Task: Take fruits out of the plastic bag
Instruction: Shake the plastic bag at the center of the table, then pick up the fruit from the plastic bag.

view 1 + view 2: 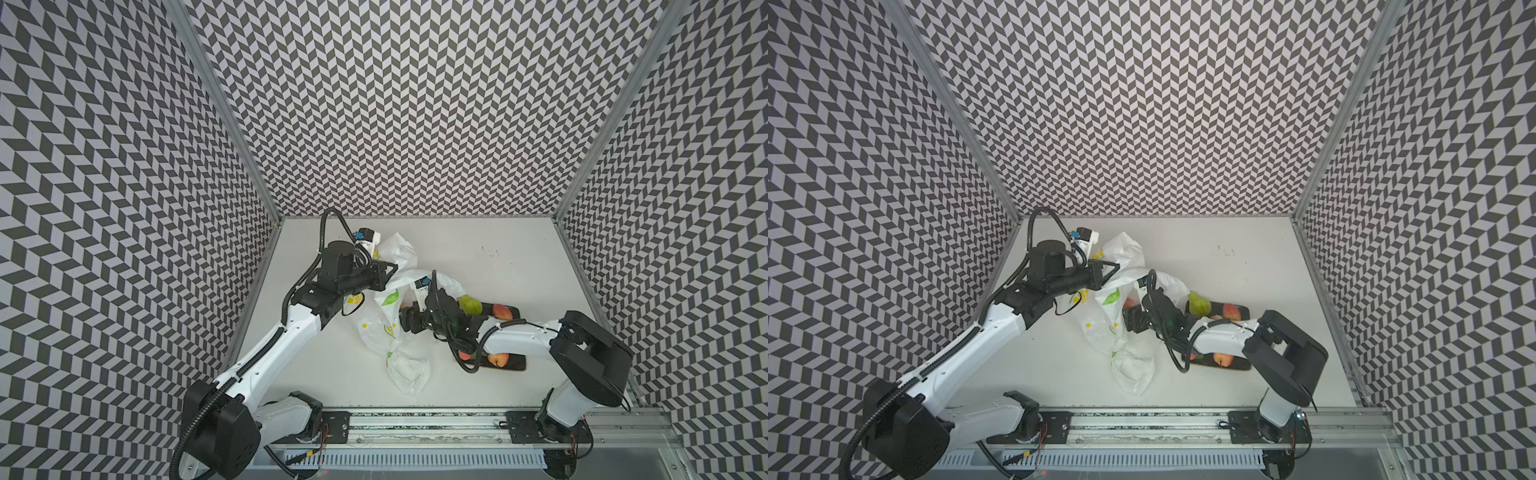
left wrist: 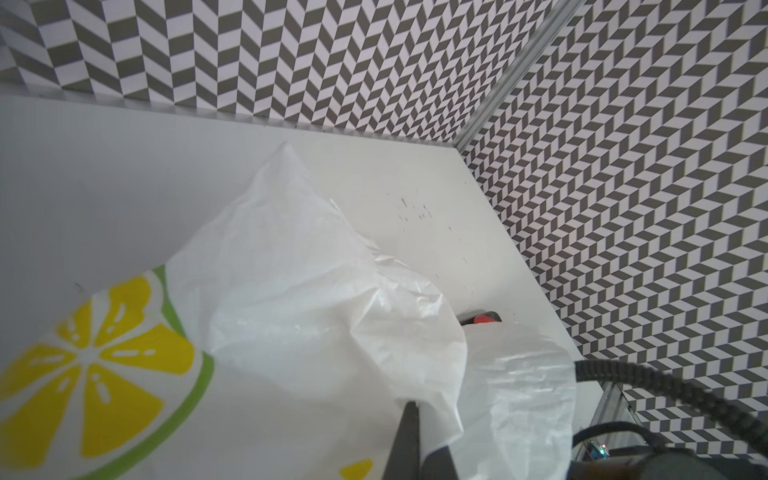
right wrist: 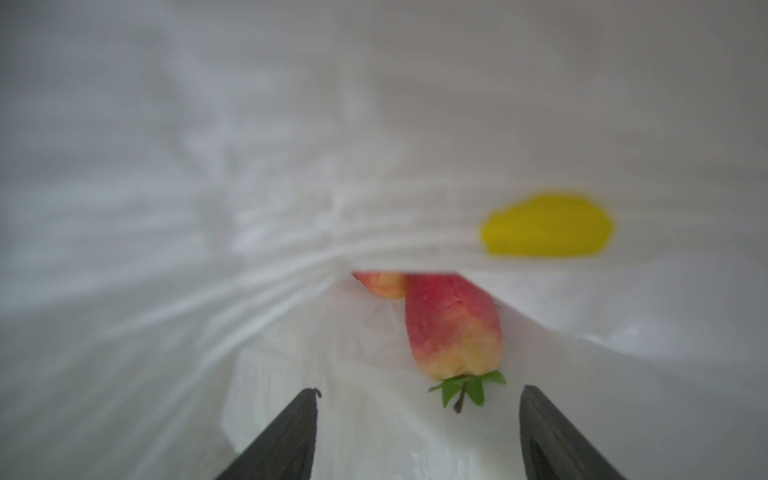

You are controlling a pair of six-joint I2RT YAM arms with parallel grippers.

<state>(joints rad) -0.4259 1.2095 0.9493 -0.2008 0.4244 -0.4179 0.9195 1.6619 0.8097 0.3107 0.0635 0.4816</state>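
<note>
White and crinkly, the thin lemon-printed plastic bag (image 1: 376,332) looks limp and slippery. The left gripper (image 2: 411,415) is pinched tight on its film. Inside lies a red-orange toy fruit with a green leafy stem (image 3: 453,328), probably light and smooth. Its stem end points toward the right gripper (image 3: 419,390) and its long axis runs away from it. That gripper's jaws stand apart, and the broad middle looks the best hold.

Blurred folds of the thin white plastic bag (image 3: 249,166) hide most of a red-orange toy fruit (image 3: 384,284); the right arm (image 1: 519,336) covers much of the dark square plate (image 1: 515,365)
</note>
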